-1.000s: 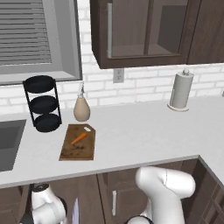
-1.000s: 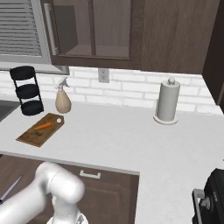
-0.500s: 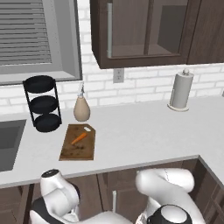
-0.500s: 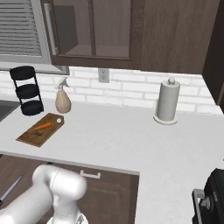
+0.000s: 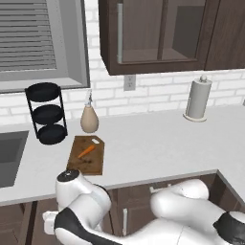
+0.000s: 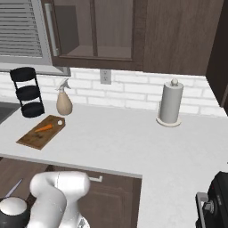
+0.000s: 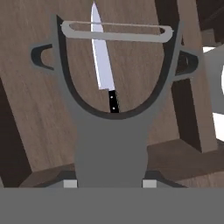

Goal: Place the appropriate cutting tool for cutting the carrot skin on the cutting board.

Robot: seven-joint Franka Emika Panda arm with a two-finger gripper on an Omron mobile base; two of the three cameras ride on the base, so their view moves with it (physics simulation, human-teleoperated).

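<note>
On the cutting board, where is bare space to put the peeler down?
The cutting board is bare along its near half, toward the counter edge, apart from dark speckles. The carrot lies on the far half, near the spray bottle. Bare counter stretches from the board to the paper towel holder.

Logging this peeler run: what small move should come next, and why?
Probably lift the hand toward counter height. The peeler sits close in the hand view, apparently held, while the cutting board carries only the carrot.
</note>
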